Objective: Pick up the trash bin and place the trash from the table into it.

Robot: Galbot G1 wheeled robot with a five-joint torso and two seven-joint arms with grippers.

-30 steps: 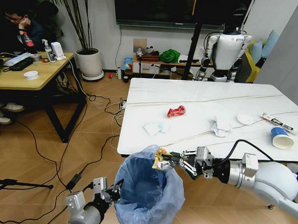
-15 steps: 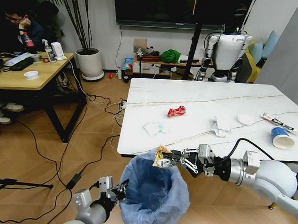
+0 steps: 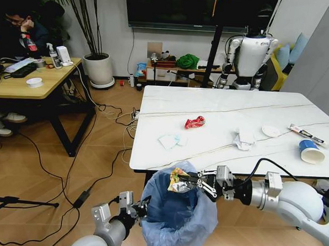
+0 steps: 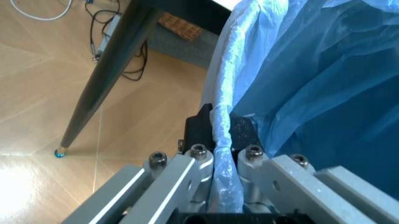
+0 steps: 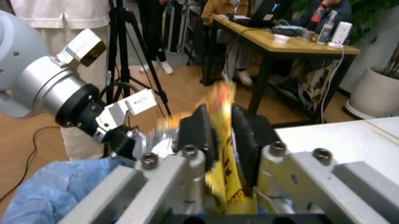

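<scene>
The trash bin (image 3: 178,220), lined with a crinkled light-blue bag, hangs off the floor in front of the table's (image 3: 231,107) near edge. My left gripper (image 3: 142,205) is shut on its rim, and the left wrist view shows the bag edge (image 4: 224,116) pinched in that gripper (image 4: 221,128). My right gripper (image 3: 188,181) is opening on a yellow crumpled wrapper (image 3: 177,179) just above the bin's mouth; the right wrist view shows the wrapper (image 5: 225,186) between this gripper's jaws. On the table lie a red wrapper (image 3: 195,122), tissues (image 3: 169,140), a white disc (image 3: 270,131), a tube (image 3: 307,134) and a blue cup (image 3: 310,151).
A yellow wooden desk (image 3: 28,83) stands at the left with cables across the floor beside it. A white plant pot (image 3: 99,70) and a parked white robot (image 3: 250,53) stand by the far wall. More crumpled tissue (image 3: 243,138) lies mid-table.
The left gripper has carried the bin to the right, in front of the table's edge. The right gripper has come slightly lower, so the yellow wrapper now sits over the bin's opening.
</scene>
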